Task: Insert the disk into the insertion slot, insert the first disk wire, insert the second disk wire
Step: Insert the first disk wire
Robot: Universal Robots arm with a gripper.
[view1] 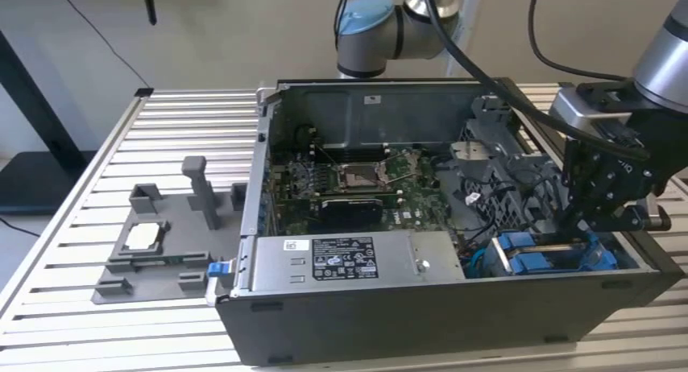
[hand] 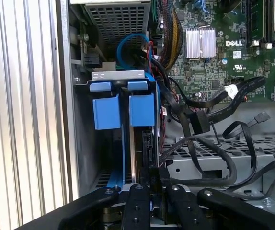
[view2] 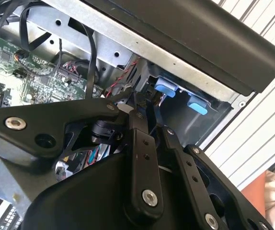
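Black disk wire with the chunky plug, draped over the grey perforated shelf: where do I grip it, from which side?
Probably the chunky black rectangular plug, pinched across its narrow edges from above through the open dark-grey computer case: its broad face turns toward that opening.

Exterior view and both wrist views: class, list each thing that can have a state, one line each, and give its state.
computer case: open, side panel off.
insertion slot: occupied, the disk stands in it.
disk: edge-on inside the slot.
black wire plug: loose, plugged into nothing.
tool: down inside the case, at the disk's edge.
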